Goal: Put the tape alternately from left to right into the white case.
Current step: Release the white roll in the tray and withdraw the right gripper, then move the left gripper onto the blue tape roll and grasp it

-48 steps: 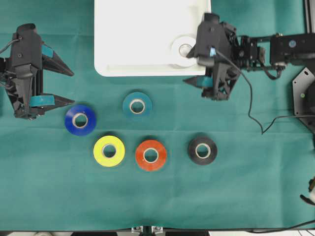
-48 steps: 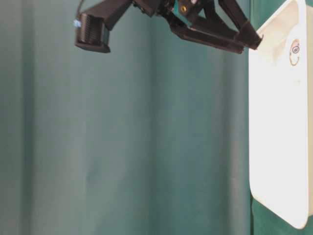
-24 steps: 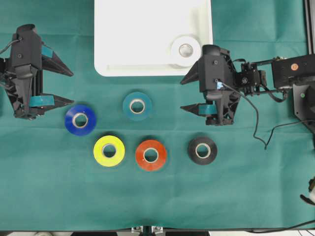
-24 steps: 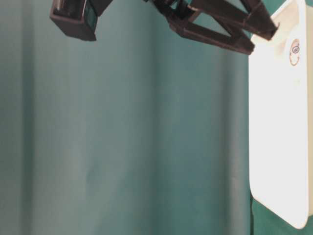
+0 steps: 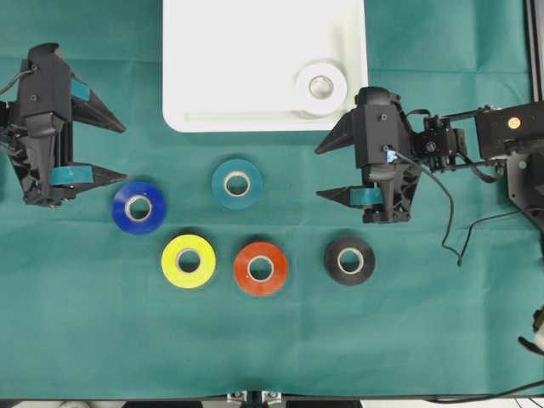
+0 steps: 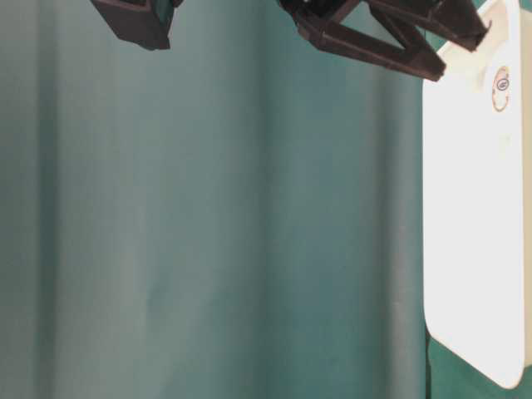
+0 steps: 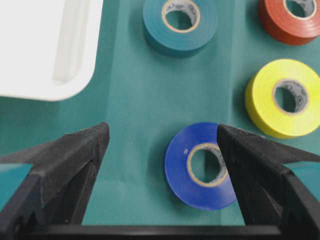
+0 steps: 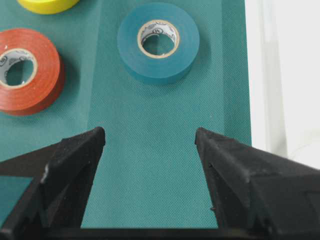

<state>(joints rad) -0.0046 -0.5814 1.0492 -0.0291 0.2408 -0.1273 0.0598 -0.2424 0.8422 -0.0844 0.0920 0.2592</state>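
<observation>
Both pincers stand spread and hold nothing. The right pincer hangs above bare green surface beside the white case, where the white roll lies. The left pincer hovers by the blue roll.

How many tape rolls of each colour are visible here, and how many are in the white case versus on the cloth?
Blue roll: 1, on cloth
Teal roll: 1, on cloth
Yellow roll: 1, on cloth
Orange-red roll: 1, on cloth
Black roll: 1, on cloth
White roll: 1, in the white case
Total: 6 rolls, 1 in the case, 5 on the cloth
</observation>
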